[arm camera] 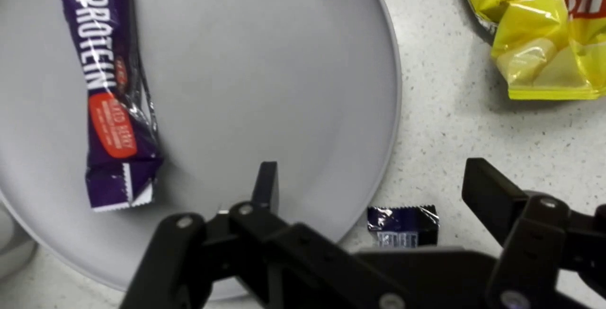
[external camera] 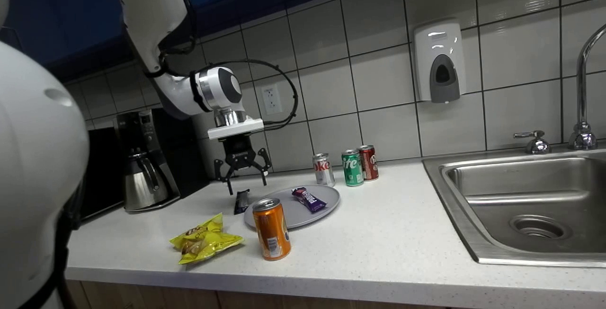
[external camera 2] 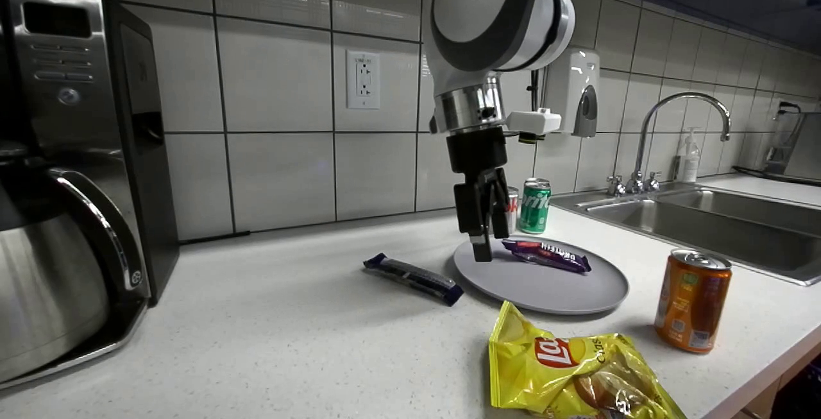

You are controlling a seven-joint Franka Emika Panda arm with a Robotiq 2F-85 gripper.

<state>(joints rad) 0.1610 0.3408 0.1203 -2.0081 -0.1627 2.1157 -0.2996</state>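
My gripper (external camera: 247, 187) hangs above the counter with its jaws spread wide and nothing between the fingertips. Beneath it lies a dark-wrapped bar (external camera 2: 414, 278) on the counter, just beside the plate; in the wrist view only one end of that bar (arm camera: 402, 221) shows, the remainder hidden behind the gripper body. A round grey plate (arm camera: 265, 72) carries a purple protein bar (arm camera: 102, 63), seen in both exterior views too. The yellow chip bag (external camera 2: 571, 367) rests on the counter near the plate. An orange can (external camera: 271, 228) stands upright by the plate's edge.
Silver (external camera: 323, 169), green (external camera: 352, 168) and dark red (external camera: 369, 162) cans stand near the tiled wall behind the plate. A coffee maker (external camera 2: 83, 117) occupies one end. At the opposite side is a steel sink (external camera: 521, 195) with a faucet; a soap dispenser (external camera: 440, 63) hangs above.
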